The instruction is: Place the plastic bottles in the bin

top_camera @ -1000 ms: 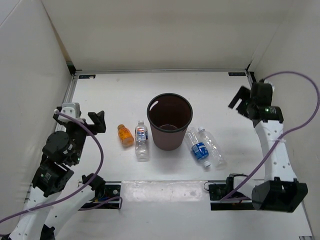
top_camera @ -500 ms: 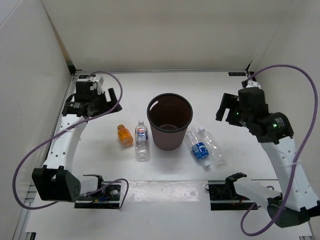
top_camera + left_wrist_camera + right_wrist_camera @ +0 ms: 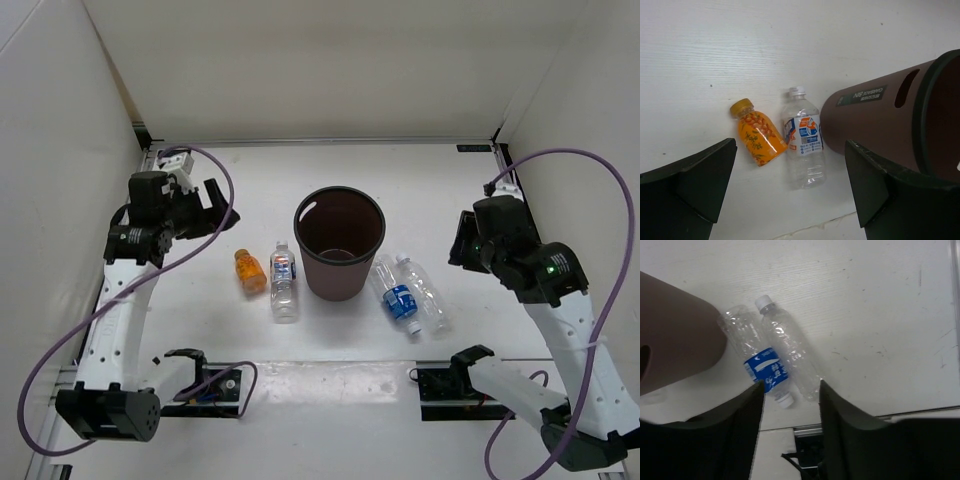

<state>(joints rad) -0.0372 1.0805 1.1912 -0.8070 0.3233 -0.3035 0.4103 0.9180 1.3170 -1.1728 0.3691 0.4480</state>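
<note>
The bin (image 3: 340,212), dark brown with a black rim, stands upright mid-table. Left of it lie a short orange bottle (image 3: 250,270) and a clear bottle with a blue-white label (image 3: 284,282). Right of it lie a clear blue-labelled bottle (image 3: 396,295) and an unlabelled clear bottle (image 3: 423,292), side by side. My left gripper (image 3: 222,205) hovers wide open above and behind the orange bottle (image 3: 757,132) and labelled bottle (image 3: 802,145), bin (image 3: 875,120) at its right. My right gripper (image 3: 462,240) hangs over the right-hand pair (image 3: 757,362), jaws narrowed but apart, nothing between them.
White walls close in the table on the left, back and right. The arm bases and their black mounts (image 3: 205,380) (image 3: 455,380) sit at the near edge. Purple cables (image 3: 600,170) loop beside both arms.
Both arms have swung in from the sides and now look down at the bottles. The right jaws have narrowed from wide open. Bottles and bin have not moved.
</note>
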